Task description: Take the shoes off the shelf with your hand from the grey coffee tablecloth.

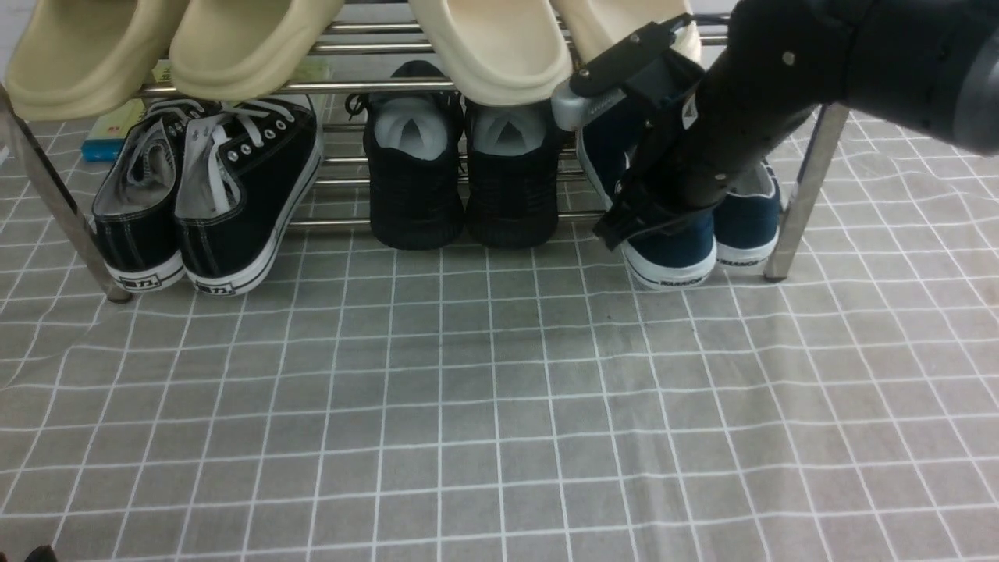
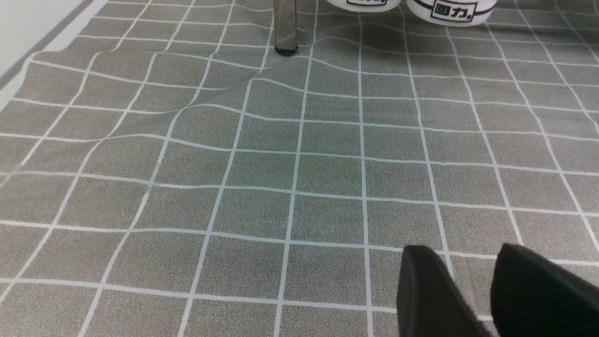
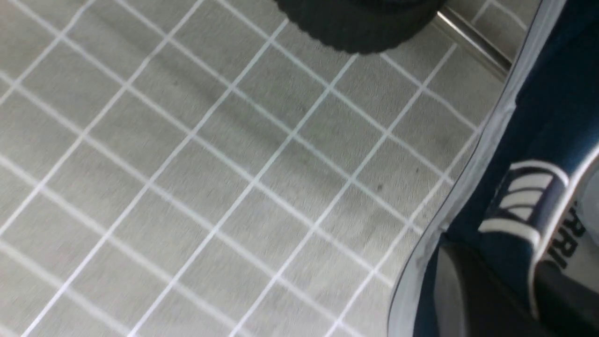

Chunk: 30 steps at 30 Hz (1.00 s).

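Note:
The navy-blue slip-on shoes stand at the right end of the shelf's lower tier. The left one's heel sticks out further forward than its mate. My right gripper reaches down into that left shoe. In the right wrist view the gripper is shut on the shoe's side wall, with one finger outside and one on the "WARRIOR" insole. My left gripper is open and empty, low over the grey tablecloth.
Black lace-up sneakers and all-black knit shoes share the lower tier. Beige slippers lie on the top tier. The rack's right leg stands just beside the navy pair. The tablecloth spreads in front.

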{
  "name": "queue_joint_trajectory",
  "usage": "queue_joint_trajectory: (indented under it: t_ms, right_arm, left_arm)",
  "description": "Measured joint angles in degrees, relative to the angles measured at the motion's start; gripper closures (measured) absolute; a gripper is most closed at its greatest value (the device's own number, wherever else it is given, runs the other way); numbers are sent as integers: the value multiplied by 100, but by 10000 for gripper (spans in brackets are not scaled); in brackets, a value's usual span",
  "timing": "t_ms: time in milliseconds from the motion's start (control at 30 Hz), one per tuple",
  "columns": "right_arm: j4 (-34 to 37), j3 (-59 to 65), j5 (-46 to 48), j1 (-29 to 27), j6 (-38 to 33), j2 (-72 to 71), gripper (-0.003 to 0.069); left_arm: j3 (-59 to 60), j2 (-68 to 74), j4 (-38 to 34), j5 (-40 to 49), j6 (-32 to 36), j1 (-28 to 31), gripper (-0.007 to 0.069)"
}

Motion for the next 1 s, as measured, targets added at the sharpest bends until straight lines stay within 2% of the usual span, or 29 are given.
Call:
queue_joint_trajectory:
  t_ms: [333, 433, 533, 800, 1000]
  right_arm:
    - [369, 0, 1242, 229, 0, -700, 613]
    - [378, 0, 1677, 400, 22, -826, 613]
    - [427, 21, 2011, 796, 257, -983, 613]
    - [577, 862, 1892, 1632, 817, -1100, 613]
    - [516, 1431, 1370, 1661, 977, -1100, 613]
  left_arm:
    - [0, 0, 7, 0, 0, 0, 384]
    - [0, 0, 7, 0, 0, 0, 384]
    - [0, 0, 14, 0, 0, 0, 384]
    - [0, 0, 20, 0, 0, 0, 384]
    - [0, 0, 19, 0, 0, 0, 384]
